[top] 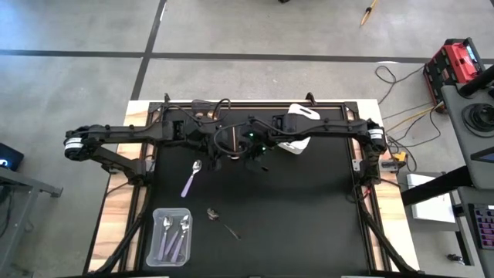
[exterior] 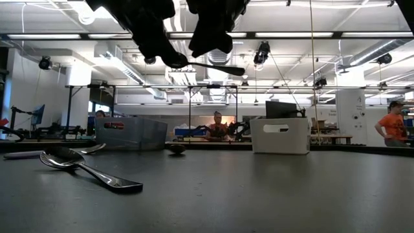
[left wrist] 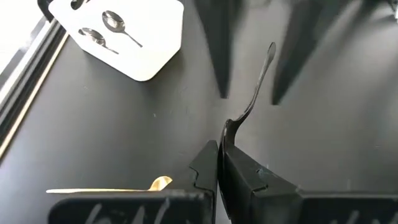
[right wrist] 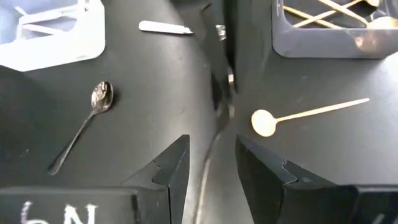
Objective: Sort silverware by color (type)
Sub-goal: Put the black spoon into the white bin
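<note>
A dark shiny spoon (left wrist: 255, 87) hangs in the air over the table's middle, with my left gripper (left wrist: 219, 146) shut on it. In the low view its handle (exterior: 220, 66) lies about level and points toward the table's right. My right gripper (right wrist: 212, 140) is open; its fingers (left wrist: 214, 56) stand on either side of the handle's free end, apart from it. On the table lie a lilac-handled spoon (top: 191, 177), another dark spoon (top: 220, 220) and a gold spoon (right wrist: 298, 115). My left gripper pinches the dark spoon by its bowl end (left wrist: 227, 129) between the two fingers, slanting down from the table's left. The spoon is lifted clear, and its handle sticks out ahead of the fingers, along them and about level.
A clear bin (top: 157, 261) with lilac-handled spoons sits near the table's near left corner. A white bin (left wrist: 149, 62) at the far side holds two dark spoons. A dark bin (right wrist: 280, 37) holds gold spoons. People show in the room beyond the table.
</note>
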Controlling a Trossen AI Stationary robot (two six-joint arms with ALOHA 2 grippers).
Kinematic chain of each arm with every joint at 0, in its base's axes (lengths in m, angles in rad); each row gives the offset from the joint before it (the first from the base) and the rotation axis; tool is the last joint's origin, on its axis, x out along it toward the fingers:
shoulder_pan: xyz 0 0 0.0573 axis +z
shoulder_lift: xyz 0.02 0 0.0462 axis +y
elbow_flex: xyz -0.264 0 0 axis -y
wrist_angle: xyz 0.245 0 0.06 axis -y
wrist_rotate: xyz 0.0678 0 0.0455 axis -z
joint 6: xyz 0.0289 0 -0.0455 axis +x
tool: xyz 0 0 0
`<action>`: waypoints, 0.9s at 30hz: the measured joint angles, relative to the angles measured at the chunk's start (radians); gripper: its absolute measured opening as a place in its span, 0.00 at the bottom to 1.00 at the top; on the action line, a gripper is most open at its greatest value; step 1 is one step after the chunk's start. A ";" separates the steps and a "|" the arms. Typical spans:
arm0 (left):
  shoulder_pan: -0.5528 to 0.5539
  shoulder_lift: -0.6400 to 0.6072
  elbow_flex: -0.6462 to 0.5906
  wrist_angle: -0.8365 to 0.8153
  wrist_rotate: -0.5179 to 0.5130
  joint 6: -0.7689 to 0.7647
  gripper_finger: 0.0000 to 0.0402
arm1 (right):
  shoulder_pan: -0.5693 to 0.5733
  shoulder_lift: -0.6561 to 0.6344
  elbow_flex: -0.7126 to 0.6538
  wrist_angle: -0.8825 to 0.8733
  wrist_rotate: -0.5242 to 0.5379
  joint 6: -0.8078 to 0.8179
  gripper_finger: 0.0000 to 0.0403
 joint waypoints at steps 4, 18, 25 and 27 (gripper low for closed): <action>0.000 0.000 -0.001 0.006 -0.002 0.000 0.00 | 0.000 0.000 -0.012 -0.001 0.009 0.013 0.30; 0.000 0.000 -0.001 0.018 -0.009 0.001 0.00 | 0.000 0.052 -0.017 -0.008 0.059 -0.029 0.30; 0.000 0.000 -0.001 0.030 -0.014 0.001 0.00 | 0.000 0.058 -0.019 -0.006 0.060 -0.048 0.30; 0.000 0.000 -0.001 0.040 -0.014 0.001 0.00 | 0.000 0.058 -0.019 0.004 0.061 -0.049 0.30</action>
